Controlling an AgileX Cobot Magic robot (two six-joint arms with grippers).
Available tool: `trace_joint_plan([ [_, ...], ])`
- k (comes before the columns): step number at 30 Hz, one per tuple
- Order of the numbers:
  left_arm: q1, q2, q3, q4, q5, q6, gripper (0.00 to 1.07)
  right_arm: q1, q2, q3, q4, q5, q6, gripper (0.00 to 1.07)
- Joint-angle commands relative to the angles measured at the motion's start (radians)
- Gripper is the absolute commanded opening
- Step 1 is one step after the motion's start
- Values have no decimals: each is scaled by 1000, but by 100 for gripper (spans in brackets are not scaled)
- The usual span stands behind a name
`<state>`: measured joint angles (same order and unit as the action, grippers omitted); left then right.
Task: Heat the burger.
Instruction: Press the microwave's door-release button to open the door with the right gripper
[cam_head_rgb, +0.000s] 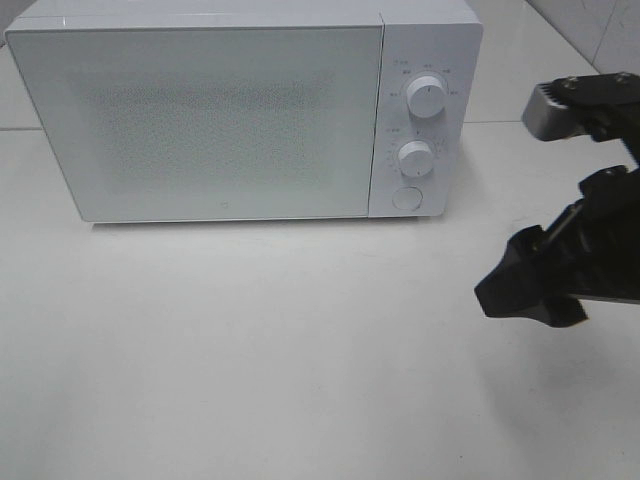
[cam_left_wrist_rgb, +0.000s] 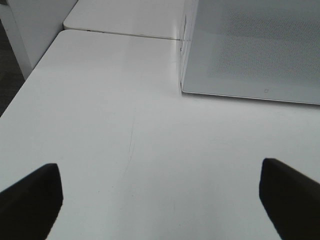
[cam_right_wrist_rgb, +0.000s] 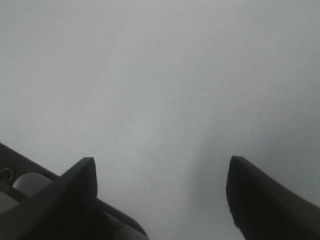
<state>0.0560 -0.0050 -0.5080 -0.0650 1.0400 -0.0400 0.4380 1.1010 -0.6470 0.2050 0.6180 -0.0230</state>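
The burger is out of view in every frame. A white microwave (cam_head_rgb: 240, 110) stands at the back of the white table with its door shut; its door also shows in the left wrist view (cam_left_wrist_rgb: 255, 47). It has two knobs (cam_head_rgb: 426, 95) and a round button (cam_head_rgb: 407, 197) on its right panel. My right gripper (cam_head_rgb: 525, 290) hangs above the table in front of and to the right of the microwave; in the right wrist view (cam_right_wrist_rgb: 160, 195) its jaws stand apart and hold nothing. My left gripper (cam_left_wrist_rgb: 160, 200) is open and empty over the table left of the microwave; it is outside the exterior high view.
The white table (cam_head_rgb: 250, 360) spreads in front of the microwave. A second white table (cam_left_wrist_rgb: 125, 20) abuts it along a seam beyond the microwave's left side. The table's left edge (cam_left_wrist_rgb: 30, 80) drops to a dark floor.
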Motion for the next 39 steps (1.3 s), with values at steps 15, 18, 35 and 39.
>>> trace_joint_plan([
  [15, 4, -20, 5, -4, -5, -2, 100, -113, -596, -2, -46, 367, 8, 79],
  [18, 4, -20, 5, -4, -5, -2, 100, -176, -695, -2, -72, 399, 7, 78],
  [35, 4, -20, 5, -4, -5, -2, 100, -296, -1088, 101, -169, 449, 112, 76],
  [39, 4, -20, 5, -4, -5, -2, 100, -296, -1129, 140, -179, 422, 109, 76],
])
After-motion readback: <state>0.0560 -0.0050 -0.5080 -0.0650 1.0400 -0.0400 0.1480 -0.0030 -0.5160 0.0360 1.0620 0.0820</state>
